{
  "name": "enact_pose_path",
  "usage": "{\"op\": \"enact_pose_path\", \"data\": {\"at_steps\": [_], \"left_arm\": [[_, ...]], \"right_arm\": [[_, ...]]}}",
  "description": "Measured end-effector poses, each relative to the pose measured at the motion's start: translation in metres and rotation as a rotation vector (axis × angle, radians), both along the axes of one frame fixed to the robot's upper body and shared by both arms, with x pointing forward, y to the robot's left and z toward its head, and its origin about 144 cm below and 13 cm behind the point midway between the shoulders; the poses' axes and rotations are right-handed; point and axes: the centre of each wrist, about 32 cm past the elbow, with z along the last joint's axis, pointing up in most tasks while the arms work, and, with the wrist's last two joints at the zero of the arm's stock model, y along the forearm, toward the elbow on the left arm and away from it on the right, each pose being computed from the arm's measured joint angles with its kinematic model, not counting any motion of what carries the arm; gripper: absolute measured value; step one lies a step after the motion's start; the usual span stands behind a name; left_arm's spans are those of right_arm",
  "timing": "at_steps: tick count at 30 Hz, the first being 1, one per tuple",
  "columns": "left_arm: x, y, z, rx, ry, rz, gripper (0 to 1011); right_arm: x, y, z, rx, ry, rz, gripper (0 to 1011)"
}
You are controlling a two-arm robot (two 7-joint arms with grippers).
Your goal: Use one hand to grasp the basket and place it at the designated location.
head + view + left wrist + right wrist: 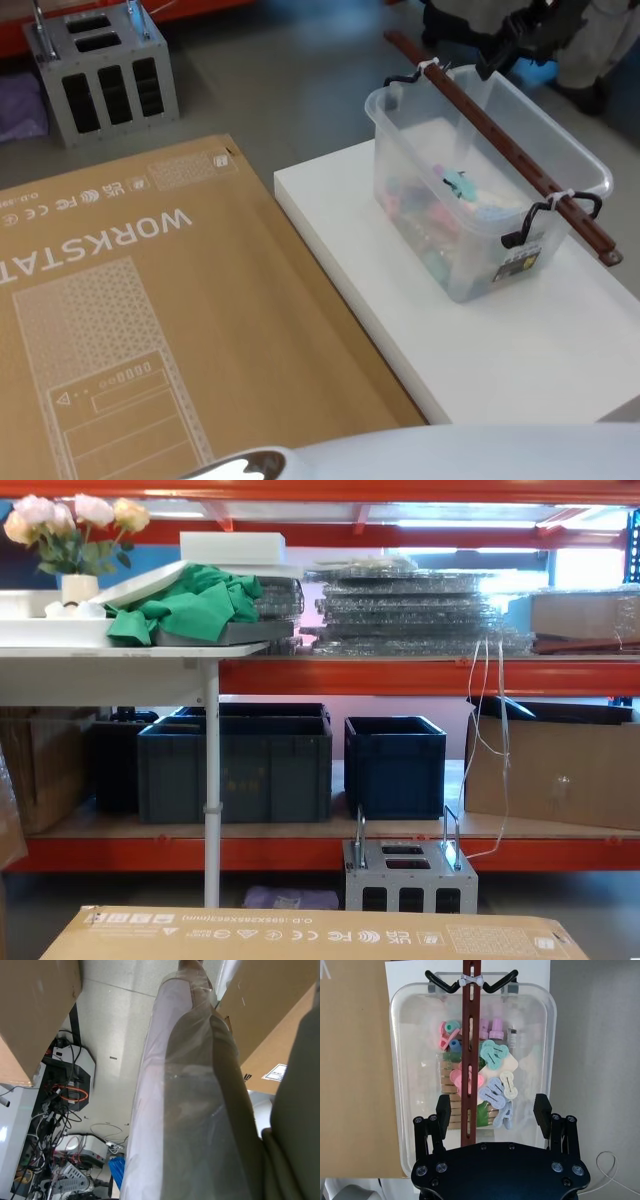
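The basket (472, 268) is white translucent plastic and stands on a white platform (500, 350) at the right. A long red-brown bar handle (500, 132) runs over it lengthwise, held by black hooks and white ties. Coloured clips (494, 1055) lie inside. My right gripper (520, 40) hovers over the basket's middle. In the right wrist view the right gripper (492, 1107) is open above the basket (395, 1060), one finger on each side of the handle (470, 1035), touching nothing. My left arm hangs low beside cardboard boxes (35, 1010).
A big flat cardboard box (150, 320) covers the left and middle, butting against the platform. A grey metal box (100, 75) with two loop handles stands on the floor behind it. Dark blue crates (235, 760) sit on the lower shelf beyond.
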Motion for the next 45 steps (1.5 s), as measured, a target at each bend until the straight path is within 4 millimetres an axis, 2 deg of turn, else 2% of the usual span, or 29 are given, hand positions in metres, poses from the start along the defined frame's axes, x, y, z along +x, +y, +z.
{"op": "enact_pose_path", "data": {"at_steps": [27, 45], "left_arm": [[0.0, 0.0, 0.0, 0.0, 0.0, 0.0, 0], [0.0, 0.0, 0.0, 0.0, 0.0, 0.0, 0]], "right_arm": [[0.023, 0.006, -0.029, -0.001, 0.08, 0.018, 1001], [0.044, 0.009, -0.057, 0.008, 0.155, 0.043, 1002]]}}
